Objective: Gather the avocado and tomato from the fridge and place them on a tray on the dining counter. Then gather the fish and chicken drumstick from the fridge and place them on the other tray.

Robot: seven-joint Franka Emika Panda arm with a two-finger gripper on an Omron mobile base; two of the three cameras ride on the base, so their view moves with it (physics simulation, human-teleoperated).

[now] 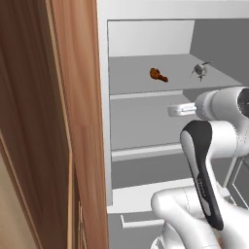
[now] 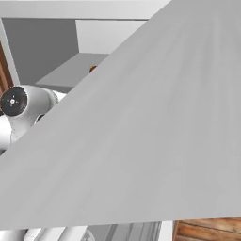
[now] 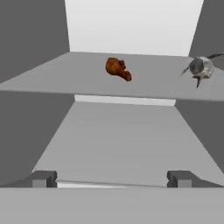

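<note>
The white arm reaches level toward the open fridge point(image 1: 146, 121), its gripper point(image 3: 112, 178) spread wide and empty in front of the middle shelf. On the shelf above lie the chicken drumstick point(image 3: 117, 68), about midway into the fridge, and the fish point(image 3: 200, 68) near its right wall.

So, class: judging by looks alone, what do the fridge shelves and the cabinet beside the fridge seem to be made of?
Fridge shelves: smooth, matte grey, without grain or gloss; probably plastic or painted metal, the render leaves it open. Cabinet: reddish-brown wood with vertical grain streaks and a slight sheen, likely varnished wood or veneer.
</note>
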